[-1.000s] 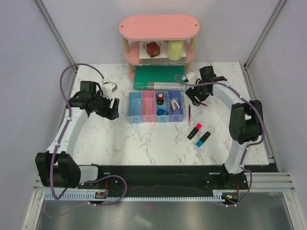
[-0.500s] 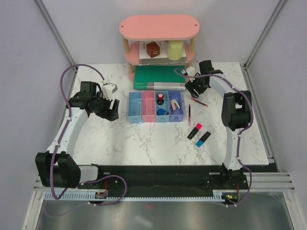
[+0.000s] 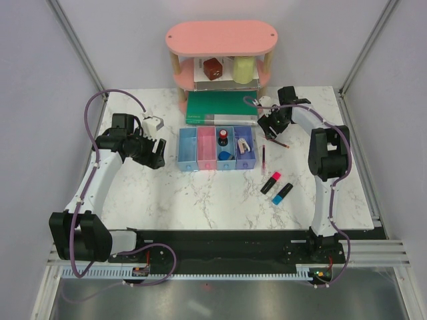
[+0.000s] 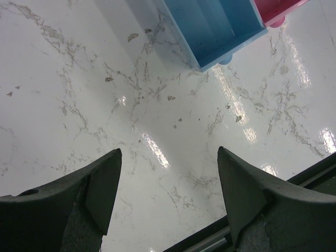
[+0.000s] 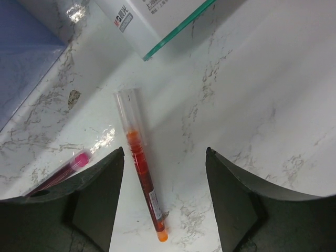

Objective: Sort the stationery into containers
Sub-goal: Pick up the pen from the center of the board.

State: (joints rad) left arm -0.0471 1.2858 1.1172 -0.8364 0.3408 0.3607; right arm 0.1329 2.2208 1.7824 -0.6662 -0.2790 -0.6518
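Top external view: four joined glossy plastic containers (image 3: 207,150) are seen mid-table; a round red-black piece (image 3: 223,139) and a blue piece (image 3: 225,157) lie in the blue bin (image 3: 219,148), a beige-white piece (image 3: 245,145) in the purple-blue bin (image 3: 245,161); two stubby highlighters (image 3: 270,182), a thin red pen (image 3: 278,141) and a second thin pen (image 3: 264,159) are left on the marble (image 3: 167,193). Left wrist view: the left gripper (image 4: 168,152) is spread wide, empty, near the light blue bin (image 4: 210,21). Right wrist view: the right gripper (image 5: 165,152) is held wide astride the clear-capped red pen, nothing gripped.
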